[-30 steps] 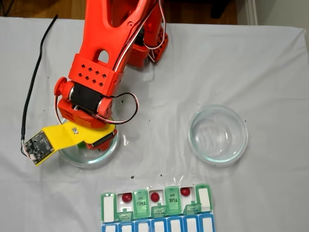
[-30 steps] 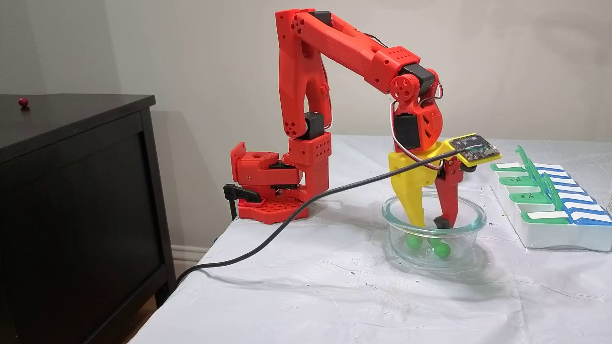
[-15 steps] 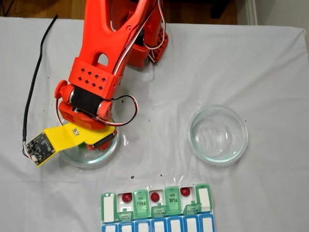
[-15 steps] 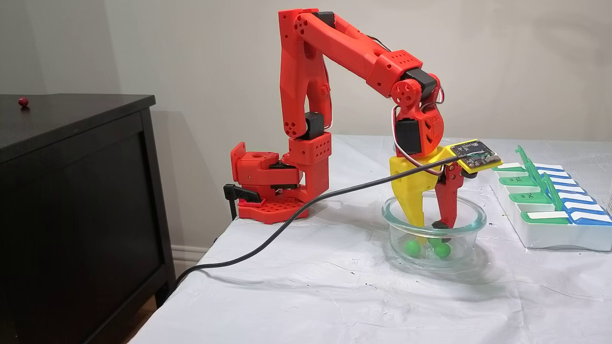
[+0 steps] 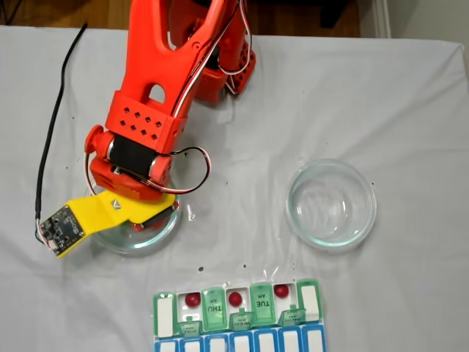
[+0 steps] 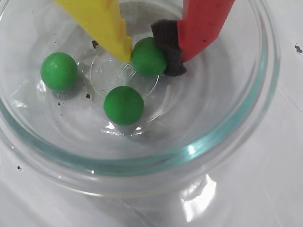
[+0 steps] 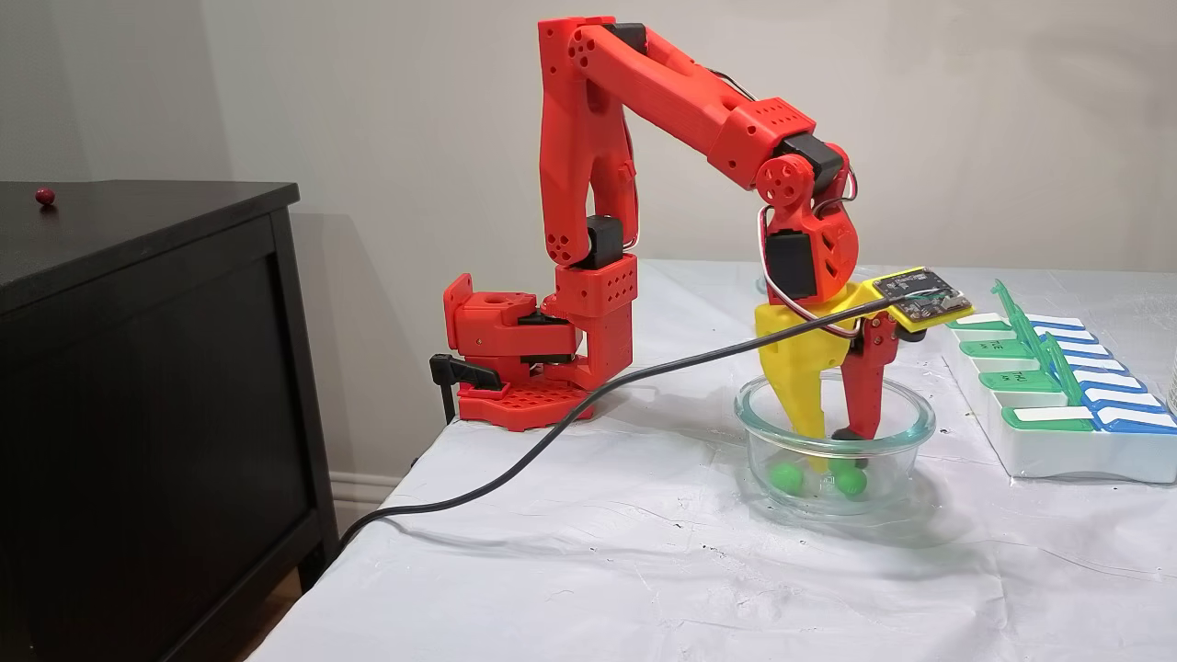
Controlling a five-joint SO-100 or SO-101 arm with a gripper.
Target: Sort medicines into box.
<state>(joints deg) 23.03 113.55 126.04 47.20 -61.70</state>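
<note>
1. The glass dish [image 6: 222, 142] encloses both fingers of the gripper [image 6: 149, 56], which reaches down inside it; judged from this, the lift should go straight up until the tips clear the rim, since a sideways pull could drag the dish
2. The box [image 5: 238, 315] lies well off to one side of the fingers in a fixed view, with three red balls [image 5: 235, 298] already sitting in its open green-row compartments; the carry should end over one of these open compartments
3. The fingers are narrow and closed onto one green ball [image 6: 147, 56], the yellow finger [image 6: 106, 23] touching one side and the black pad [image 6: 168, 45] of the red finger the other; whether the ball is off the glass I cannot tell
4. The grip looks slightly off-centre, at the yellow tip's very point, so squeeze firmly before rising or the glossy ball may squirt out
5. Two more green balls [image 6: 124, 105] lie apart, outside the yellow finger, clear of the grasp; leave them undisturbed
</note>
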